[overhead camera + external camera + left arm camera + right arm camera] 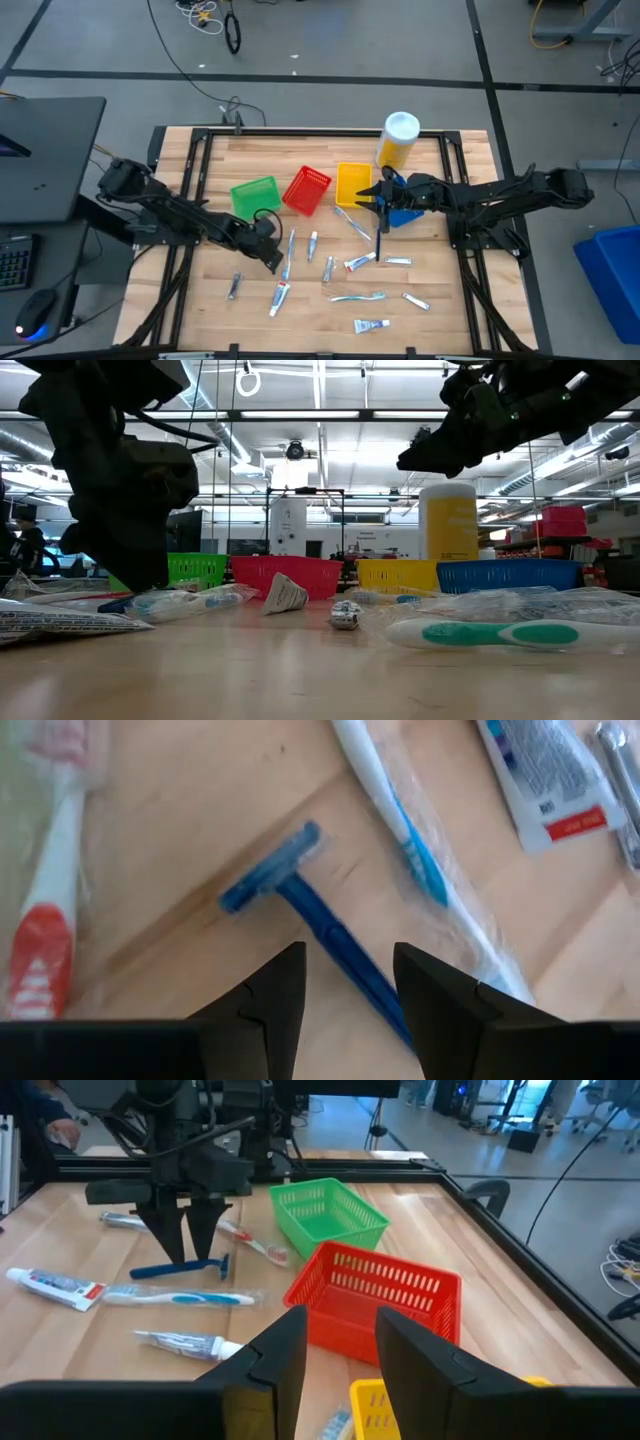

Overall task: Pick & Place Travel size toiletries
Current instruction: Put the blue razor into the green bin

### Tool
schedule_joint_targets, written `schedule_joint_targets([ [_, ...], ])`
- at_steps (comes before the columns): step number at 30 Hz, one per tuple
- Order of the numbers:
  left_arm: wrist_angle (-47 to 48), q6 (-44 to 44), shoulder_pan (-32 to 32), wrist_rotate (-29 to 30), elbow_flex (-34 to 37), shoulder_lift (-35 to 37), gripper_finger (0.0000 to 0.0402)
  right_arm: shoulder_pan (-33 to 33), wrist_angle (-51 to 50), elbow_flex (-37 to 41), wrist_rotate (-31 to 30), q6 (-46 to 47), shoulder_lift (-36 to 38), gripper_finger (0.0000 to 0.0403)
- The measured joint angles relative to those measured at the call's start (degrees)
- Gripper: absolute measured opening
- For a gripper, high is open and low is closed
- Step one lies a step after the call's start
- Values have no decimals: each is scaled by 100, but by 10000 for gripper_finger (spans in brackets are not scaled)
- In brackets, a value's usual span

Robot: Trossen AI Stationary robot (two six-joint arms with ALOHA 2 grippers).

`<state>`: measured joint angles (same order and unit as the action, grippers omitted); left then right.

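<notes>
We take the red bin point(307, 190) as our landmark. The left arm reaches low across the table from its base at the table's left edge, and the left gripper point(272, 258) points down just in front of the green bin point(255, 196), to the left and nearer side of the red bin. In the left wrist view its fingers point(268, 1005) stand apart, straddling the handle of a blue razor point(312, 934) that lies flat on the wood; we cannot tell whether they touch it. A wrapped blue-and-white toothbrush point(415, 870) lies just beside the razor, a red-and-white toothbrush point(45, 930) on its other side, and a small toothpaste tube point(545, 780) beyond; the tube's print is too small for us to read. The right arm stretches in from the right edge, and the right gripper point(381, 195) hovers above the yellow bin point(352, 183) and the blue bin point(402, 212), just right of the red bin, fingers point(275, 1365) parted and holding nothing. The other toiletries lie scattered on the near side of the red bin, among them a teal toothbrush point(357, 297) and several white tubes point(371, 325). A yellow bottle point(397, 138) stands behind the yellow bin; no label is legible.
</notes>
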<state>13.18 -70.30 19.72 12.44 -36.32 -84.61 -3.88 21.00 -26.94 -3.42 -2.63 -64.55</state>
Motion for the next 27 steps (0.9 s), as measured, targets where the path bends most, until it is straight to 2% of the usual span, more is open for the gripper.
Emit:
schedule_joint_targets([
  [10,153,0,-163,183,0,2,155,0,-40,0,1,20,0,141],
  [18,335,155,-372,-154,22,2,107,0,-64,2,2,21,0,125],
  [27,389,455,-507,-150,22,5,50,0,-65,2,4,22,0,120],
])
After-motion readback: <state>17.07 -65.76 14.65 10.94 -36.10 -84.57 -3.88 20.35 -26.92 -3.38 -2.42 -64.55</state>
